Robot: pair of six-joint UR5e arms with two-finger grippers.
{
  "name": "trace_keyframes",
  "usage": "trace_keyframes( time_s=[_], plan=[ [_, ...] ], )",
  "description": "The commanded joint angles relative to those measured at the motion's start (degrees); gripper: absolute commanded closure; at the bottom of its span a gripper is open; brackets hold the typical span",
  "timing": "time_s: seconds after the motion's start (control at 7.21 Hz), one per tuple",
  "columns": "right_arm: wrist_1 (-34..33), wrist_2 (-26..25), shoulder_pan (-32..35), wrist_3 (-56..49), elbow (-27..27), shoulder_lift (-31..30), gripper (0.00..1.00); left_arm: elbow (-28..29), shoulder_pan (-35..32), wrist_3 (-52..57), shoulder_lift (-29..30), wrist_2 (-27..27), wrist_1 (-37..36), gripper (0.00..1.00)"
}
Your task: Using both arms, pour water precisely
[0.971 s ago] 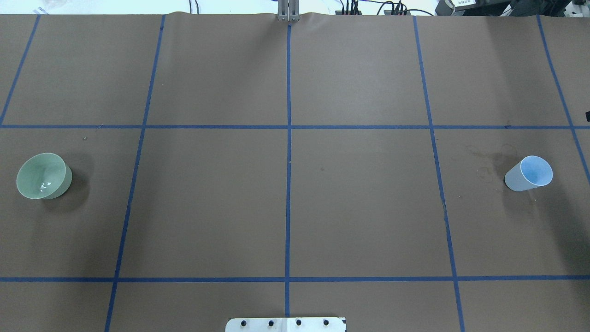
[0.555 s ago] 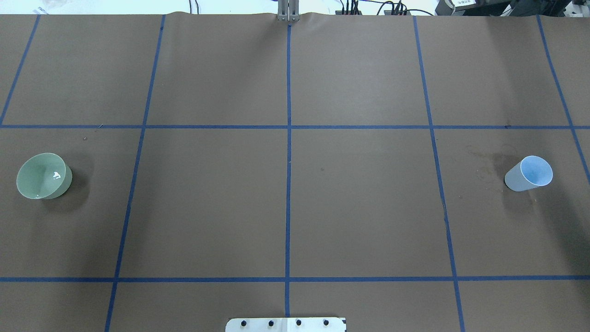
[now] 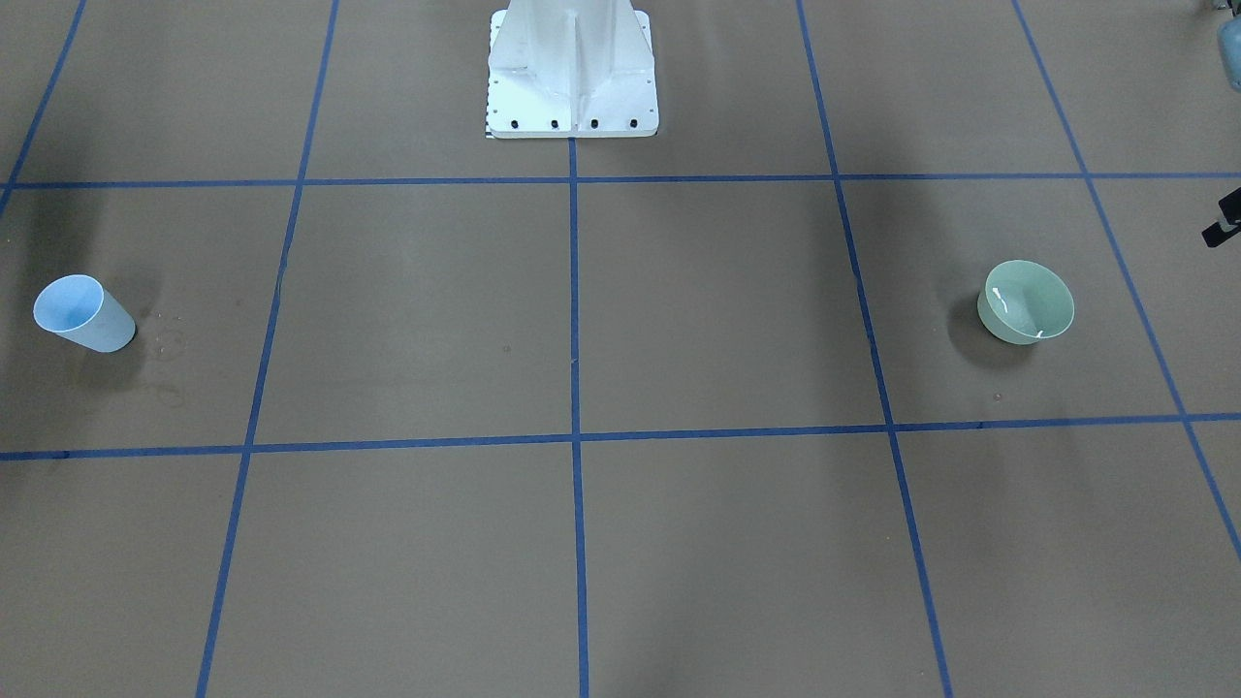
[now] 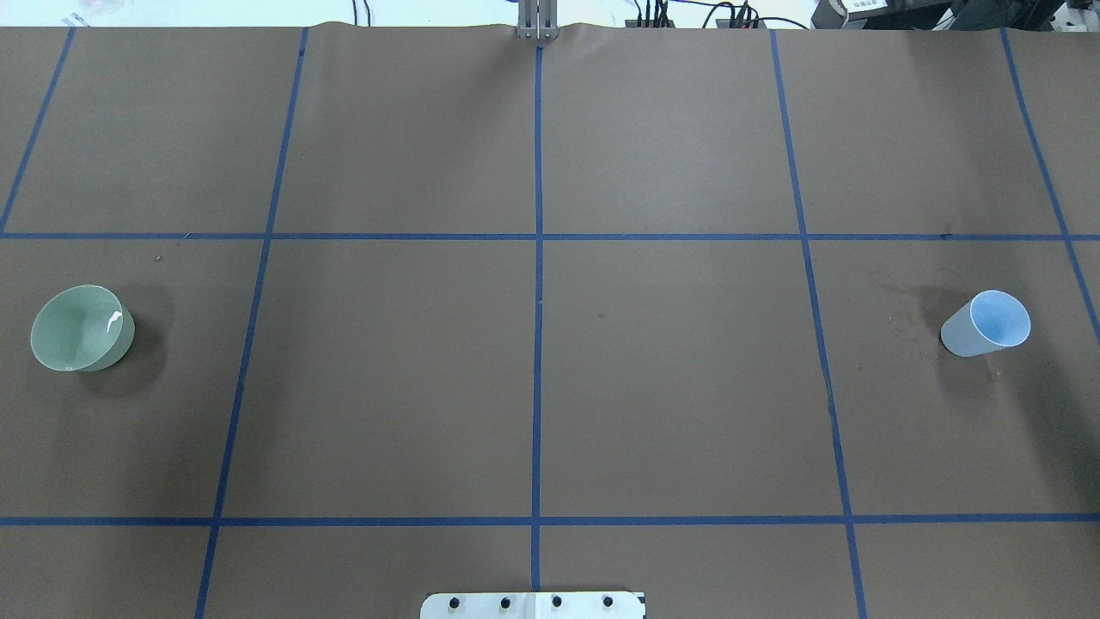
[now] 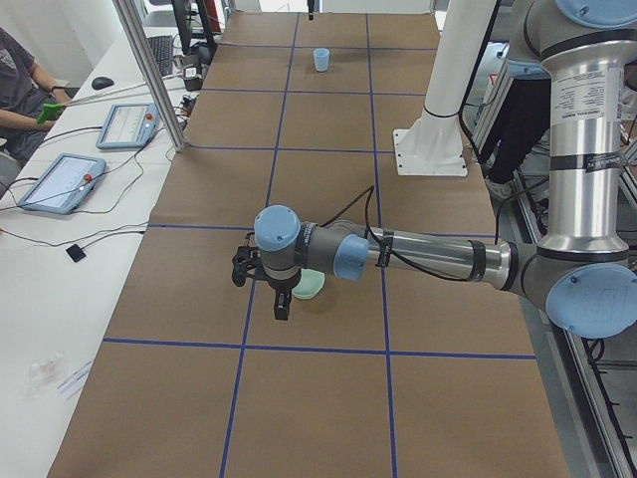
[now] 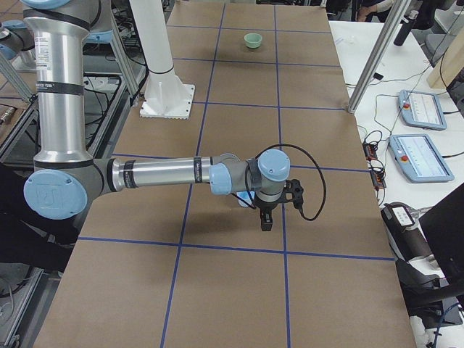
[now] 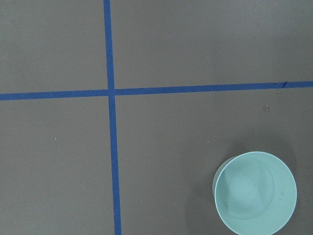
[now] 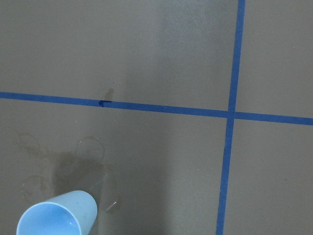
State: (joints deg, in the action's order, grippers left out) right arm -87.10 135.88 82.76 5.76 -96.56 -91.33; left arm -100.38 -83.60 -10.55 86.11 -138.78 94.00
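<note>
- The bowl [image 4: 82, 328], pale green, is sitting upright on the table [image 4: 670, 387] at the robot's far left.
- The water [image 4: 112, 323] is lying in the bowl, showing as a small white glint near the inner wall. From the left wrist view it is showing only as faint ripples on the bottom.
- The cup [image 4: 986, 324], pale blue, is standing mouth-up at the far right, well apart from the bowl. I cannot tell whether it is holding any water.
- Faint ring stains [image 8: 90, 147] are marking the brown paper just beside the cup.
- The left arm [image 5: 428, 257] is reaching out level over the table, and the left gripper [image 5: 264, 289] is hanging above the paper next to the bowl, touching nothing. I cannot tell whether its jaws are apart or together.
- The right arm [image 6: 167, 174] is stretching out the same way at the other end. The right gripper [image 6: 279, 206] is hanging over the paper near the cup, which the arm is mostly hiding in that side view. I cannot tell how its jaws are standing either.
- Blue tape [image 4: 537, 344] is dividing the table into squares, and the white pedestal [image 3: 572, 68] is standing at the middle of the robot's edge.
</note>
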Motion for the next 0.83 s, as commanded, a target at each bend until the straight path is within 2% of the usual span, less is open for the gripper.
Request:
trace_keyframes(
  time_s=[0.0,0.28,0.69],
  plan=[
    [-1.1,-0.7,0.1,-0.3,-1.2,0.0,0.01,1.0,0.0,0.1,1.6,0.4,-2.6,0.00],
    [-1.1,-3.8,0.0,-0.4,-1.2,0.0,0.01,0.4,0.0,0.4,1.3,3.6,-2.5,0.00],
    [-0.4,-3.3,0.0,0.6,-1.6,-0.3,0.01,0.6,-0.3,0.0,0.5,3.0,-2.7,0.00]
  ],
)
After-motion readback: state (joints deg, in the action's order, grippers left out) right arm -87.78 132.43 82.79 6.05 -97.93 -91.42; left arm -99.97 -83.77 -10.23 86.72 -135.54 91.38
